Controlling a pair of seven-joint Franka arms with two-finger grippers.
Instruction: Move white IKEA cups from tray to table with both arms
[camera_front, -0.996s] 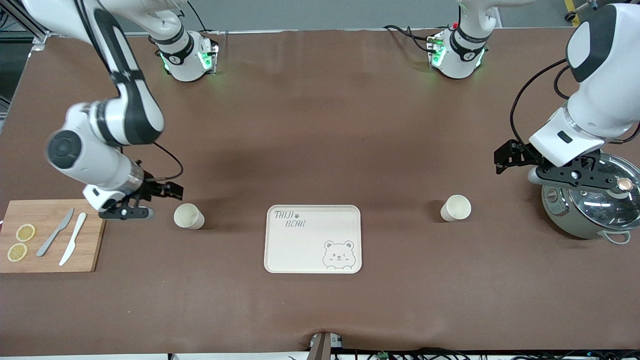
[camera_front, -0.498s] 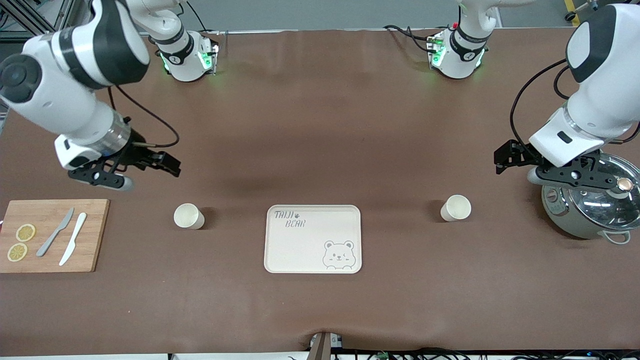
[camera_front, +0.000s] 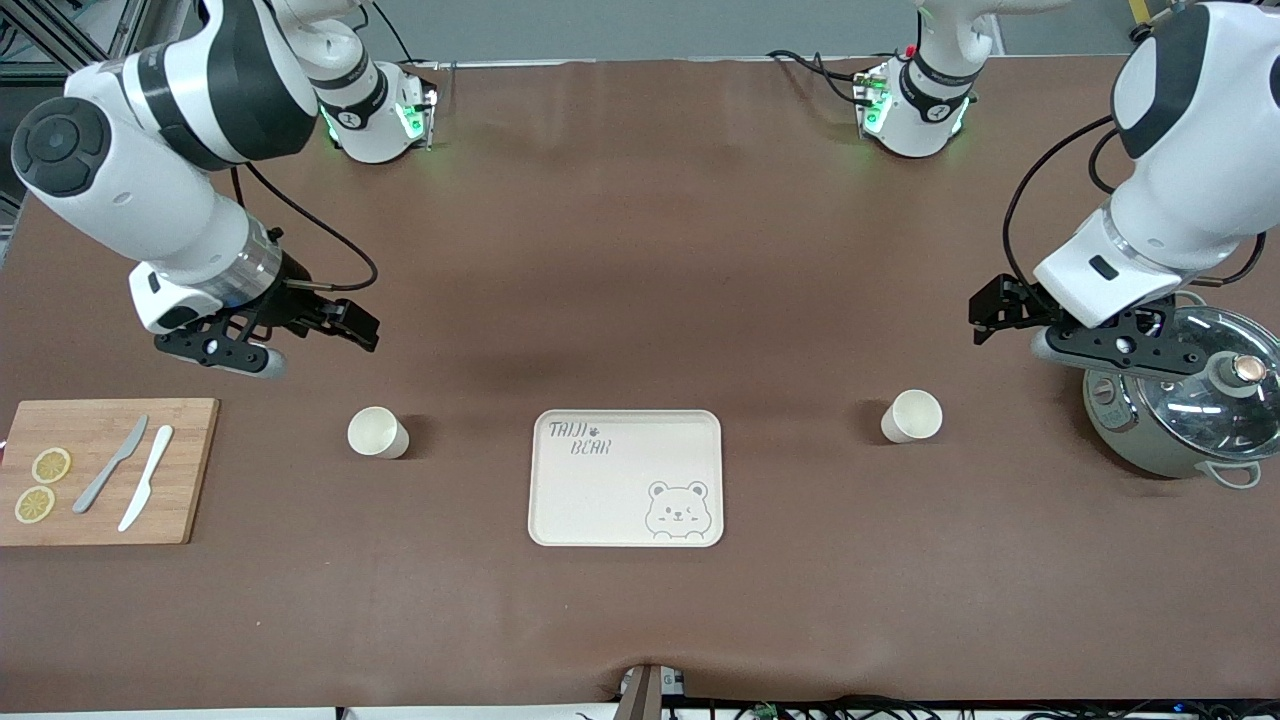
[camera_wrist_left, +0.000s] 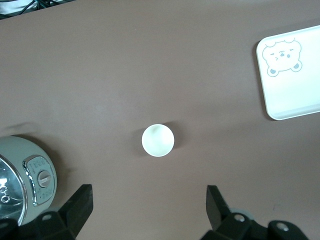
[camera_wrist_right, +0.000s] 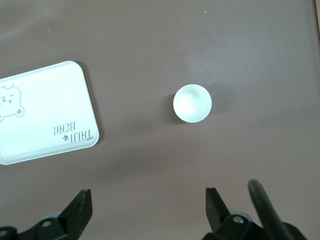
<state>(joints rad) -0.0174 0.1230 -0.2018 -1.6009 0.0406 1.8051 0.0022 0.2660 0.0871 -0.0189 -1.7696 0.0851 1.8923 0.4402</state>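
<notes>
Brown matting covers the bench (camera_front: 640, 250), with the bear tray (camera_front: 625, 478) between two white cups (camera_front: 377, 433) (camera_front: 911, 416). Both hands hang wide and empty: the right hand (camera_front: 300, 335) near a cutting board (camera_front: 185, 470), the left hand (camera_front: 1010, 320) beside a lidded pot (camera_front: 1180, 420).

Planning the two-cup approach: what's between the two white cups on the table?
The bear tray, empty, sits between the cup toward the right arm's end and the cup toward the left arm's end, slightly nearer the camera. Front view shows it.
</notes>
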